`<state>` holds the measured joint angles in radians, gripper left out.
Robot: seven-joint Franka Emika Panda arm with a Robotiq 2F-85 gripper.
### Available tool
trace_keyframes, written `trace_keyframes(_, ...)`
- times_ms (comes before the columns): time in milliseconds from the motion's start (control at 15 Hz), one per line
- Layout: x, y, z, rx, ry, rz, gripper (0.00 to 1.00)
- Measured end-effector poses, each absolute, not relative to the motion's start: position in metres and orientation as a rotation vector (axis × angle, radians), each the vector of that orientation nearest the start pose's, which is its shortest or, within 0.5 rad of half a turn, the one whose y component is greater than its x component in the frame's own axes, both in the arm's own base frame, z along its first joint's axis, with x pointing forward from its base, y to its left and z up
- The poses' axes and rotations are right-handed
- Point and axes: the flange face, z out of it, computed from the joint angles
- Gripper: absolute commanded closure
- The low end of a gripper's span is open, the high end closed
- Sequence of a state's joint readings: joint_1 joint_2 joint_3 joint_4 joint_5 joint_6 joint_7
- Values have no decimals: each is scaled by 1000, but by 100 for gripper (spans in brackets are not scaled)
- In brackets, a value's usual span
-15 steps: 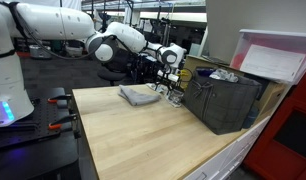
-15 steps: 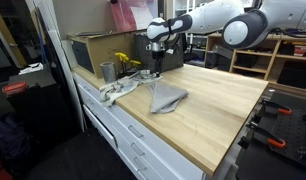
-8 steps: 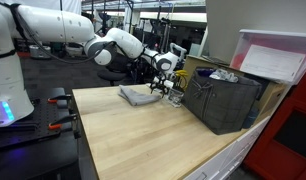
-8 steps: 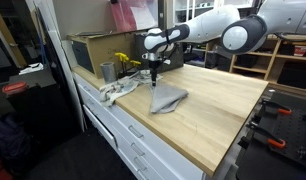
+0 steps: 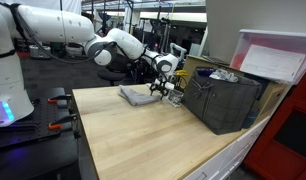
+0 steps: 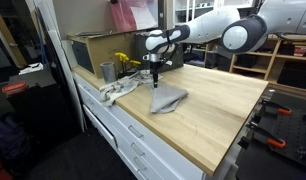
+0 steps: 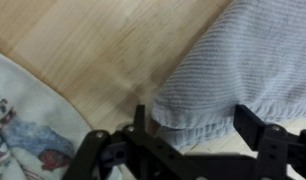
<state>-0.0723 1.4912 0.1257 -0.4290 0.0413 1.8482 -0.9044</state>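
A folded grey ribbed cloth lies on the wooden tabletop; both exterior views show it. My gripper is down at the cloth's near edge. Its two black fingers stand apart on either side of that edge, with the layered hem between them and a gap still showing beside the left finger. From outside, the gripper points straight down at the cloth's corner nearest the patterned towel. That white printed towel lies just beside the grey cloth.
A dark tote bag full of items stands on the table close behind the gripper. A metal cup, something yellow and a cardboard box sit at the table's far end. The bare tabletop stretches beyond the cloth.
The arm has come down and shifted a little, bringing the gripper onto the grey cloth's edge. The fingers have begun to narrow slightly. The cloth has not moved.
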Motion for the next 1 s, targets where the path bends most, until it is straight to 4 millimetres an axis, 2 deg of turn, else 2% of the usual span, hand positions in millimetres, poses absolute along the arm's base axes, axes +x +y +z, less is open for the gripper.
trace_keyframes(533, 791, -12, 111, -2665, -1197, -46, 100)
trace_keyframes(1000, 797, -33, 133, -2715, -1190, -85, 99)
